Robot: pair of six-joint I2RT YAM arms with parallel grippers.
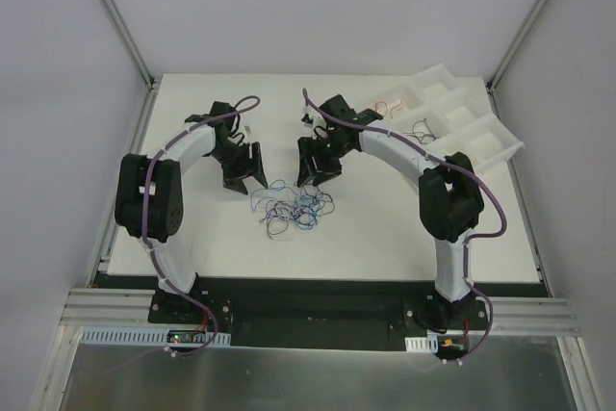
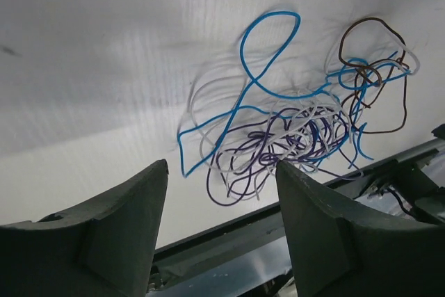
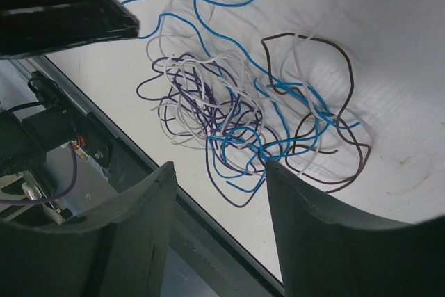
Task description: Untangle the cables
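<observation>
One tangle of cables [image 1: 291,207] lies on the white desk [image 1: 404,238], roughly mid-desk, a bit nearer the near edge than the far one. It sits close to the two tools. Left tool [image 1: 248,178] hangs just left of the pile and right tool [image 1: 313,172] over the far edge of its right half, both tilted down twd it.

Left wrist view: left tool [image 2: 221,172] has jaws apart w/ nothing between them, so open and empty. Right wrist view: same for right tool [image 3: 221,168], jaws apart, no wire pinched. The wires seen through the gap lie on the desk beyond.

Close up, the cables [image 2: 292,130] are blue, white, purple and brown, thin and curly, knotted densest in the purple/white core [image 3: 201,102].

Handling, my guess: v. light and floppy w/ a bit of spring in the curls, and far thinner than the finger pads. A pinch has to close nearly all the way or the wire slips out. Pull one and the whole clump prob. drags along, since there's no weight to hold it down. So one tool should pin the clump while the other draws a wire out.

Best hold looks like the outliers. The blue loop [image 2: 268,39] stands clear of the core twd the far edge, and the brown loop [image 3: 327,102] rings the edge of the pile. Avoid grabbing in the core: you'd likely catch several strands at once.

A white tray [image 1: 500,146] w/ compartments sits at the far right corner, a few wires already in it.
</observation>
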